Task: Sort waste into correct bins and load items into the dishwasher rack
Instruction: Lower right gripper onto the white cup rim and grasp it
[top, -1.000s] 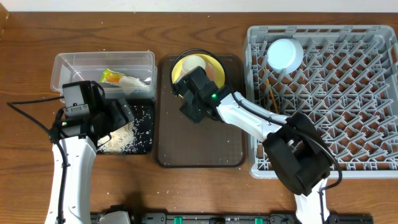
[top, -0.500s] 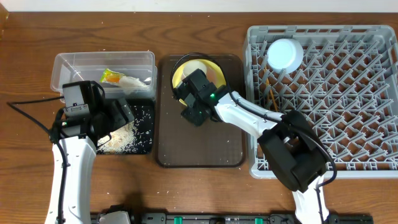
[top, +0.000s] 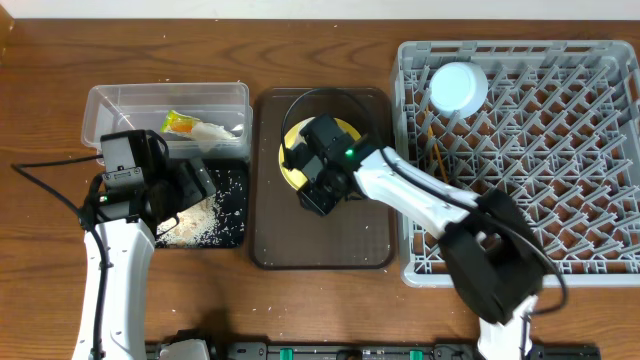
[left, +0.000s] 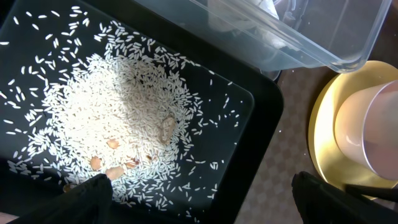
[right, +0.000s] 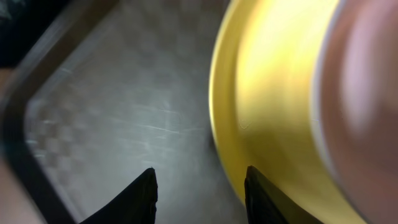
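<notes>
The yellow plate (top: 291, 152) lies on the brown serving tray (top: 320, 240) with the pale pink bowl (left: 367, 130) on it. My right gripper (right: 200, 186) hangs low over the plate's edge, its fingers apart. One finger (right: 264, 199) overlaps the plate (right: 273, 93); the other is over bare tray. My left gripper (left: 205, 199) stands wide open above the black tray (top: 232, 232), which holds a heap of rice grains (left: 118, 118). The clear tub (top: 100, 110) holds the snack wrapper (top: 180, 123) and the white wrapper (top: 215, 130).
The grey dishwasher rack (top: 410, 200) fills the right side. A pale round bowl (top: 458, 87) sits at its back left and thin chopsticks (top: 438, 158) stand among the pegs. The right arm reaches from the front right across the rack's corner.
The right gripper's jaws have narrowed and it has shifted slightly toward the front. The yellow plate has slid forward on the brown tray under it. The left arm has not moved.
</notes>
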